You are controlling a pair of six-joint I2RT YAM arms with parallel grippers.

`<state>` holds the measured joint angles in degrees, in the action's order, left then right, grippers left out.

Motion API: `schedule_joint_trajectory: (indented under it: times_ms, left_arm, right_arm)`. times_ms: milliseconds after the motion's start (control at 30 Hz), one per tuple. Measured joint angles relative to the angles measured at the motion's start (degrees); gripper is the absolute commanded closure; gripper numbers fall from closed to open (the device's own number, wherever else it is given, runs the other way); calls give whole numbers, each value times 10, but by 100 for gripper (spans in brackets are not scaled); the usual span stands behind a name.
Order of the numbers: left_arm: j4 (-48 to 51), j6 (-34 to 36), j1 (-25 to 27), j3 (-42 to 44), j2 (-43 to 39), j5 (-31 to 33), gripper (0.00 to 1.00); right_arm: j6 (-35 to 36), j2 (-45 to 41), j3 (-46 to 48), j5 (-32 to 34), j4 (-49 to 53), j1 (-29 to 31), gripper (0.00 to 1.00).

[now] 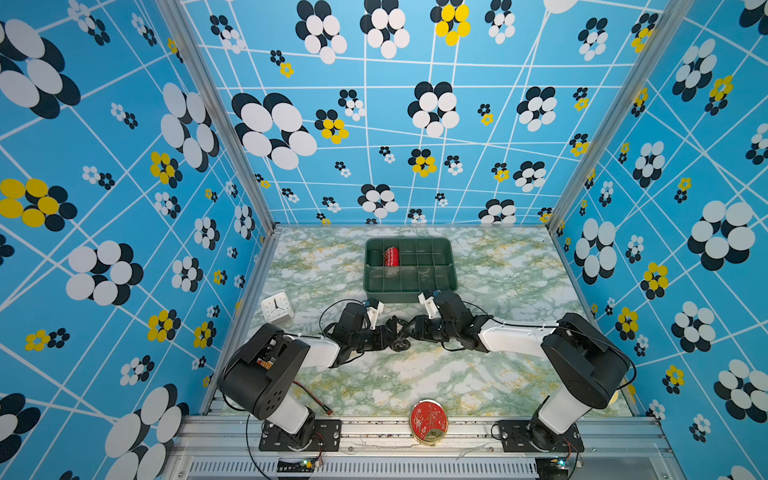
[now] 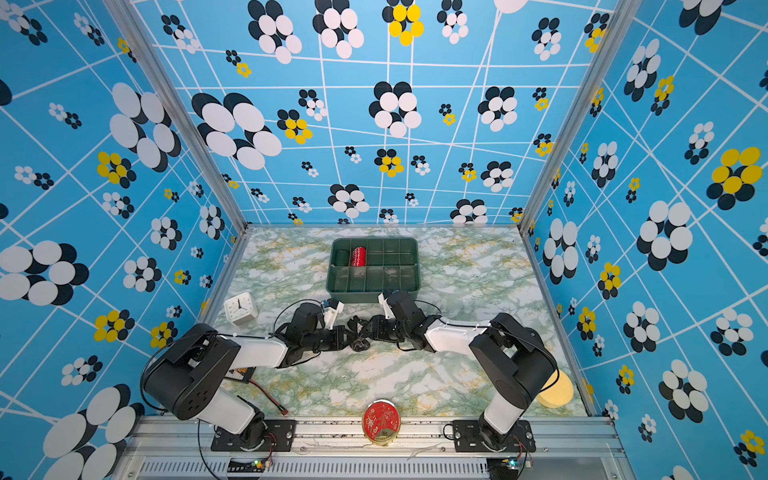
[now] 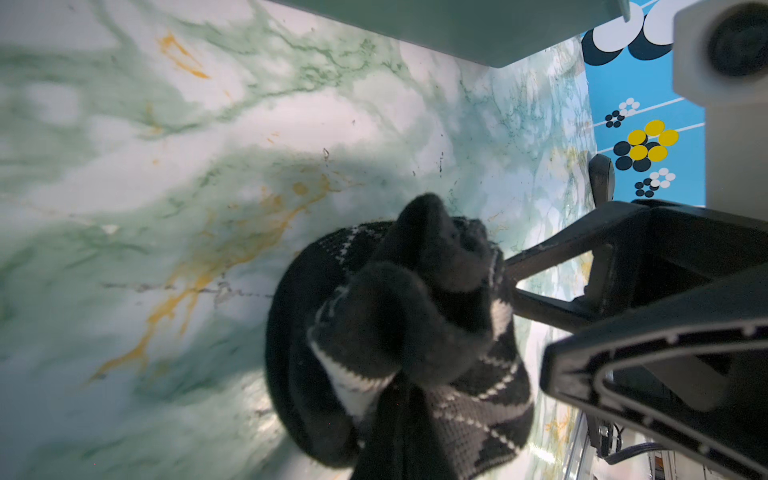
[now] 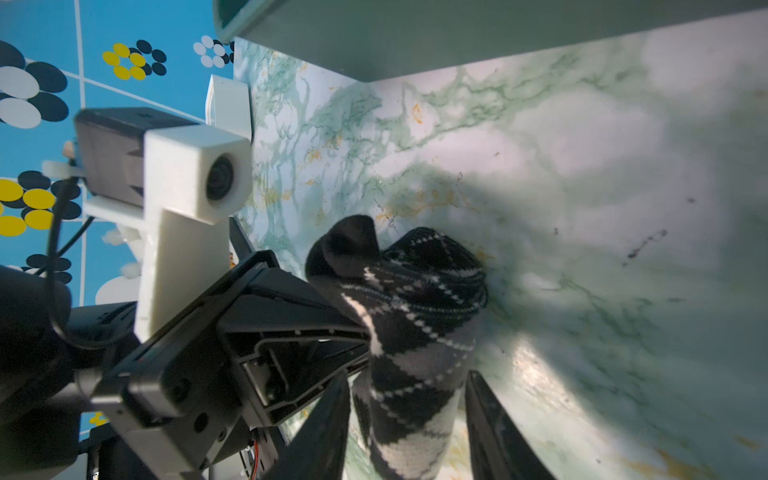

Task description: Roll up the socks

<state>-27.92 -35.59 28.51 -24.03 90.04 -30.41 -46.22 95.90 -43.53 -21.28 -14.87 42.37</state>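
The socks (image 1: 400,337) (image 2: 360,340), black with a grey and white argyle pattern, form a roll on the marble table between the two grippers in both top views. My left gripper (image 1: 386,333) (image 3: 395,415) is shut on a black fold of the socks (image 3: 395,332). My right gripper (image 1: 411,330) (image 4: 409,415) is open. Its two fingers (image 4: 328,419) stand on either side of the roll (image 4: 419,332), with slivers of table showing between fingers and fabric. Each wrist view also shows the opposite gripper against the roll.
A green compartment tray (image 1: 409,293) stands just behind the grippers and holds a red roll (image 1: 391,256) and a dark green roll (image 1: 375,257). A white clock (image 1: 277,307) sits at the left. A red round tin (image 1: 429,420) lies on the front rail, and a yellow disc (image 2: 557,390) at front right.
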Motion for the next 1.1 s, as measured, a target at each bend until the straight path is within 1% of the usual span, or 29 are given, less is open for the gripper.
schedule_joint_trajectory:
  times_ms: [167,433,867,1000,1100]
  left_arm:
    - [-12,-8,0,5,2,0,100]
    - [-32,-14,0,12,7,0,100]
    - [-101,-26,0,28,32,-2,100]
    - [-109,-27,0,31,33,-2,100]
    - [-113,-28,0,33,33,-2,100]
  right_arm:
    - [-4,8,2,-16,-10,-2,53]
    - [-15,50,1,-44,-37,-2,52]
    - [-21,70,-11,-55,-51,-2,52]
    - [-23,74,-18,-57,-50,0,53]
    - [-23,78,-23,-56,-50,2,56]
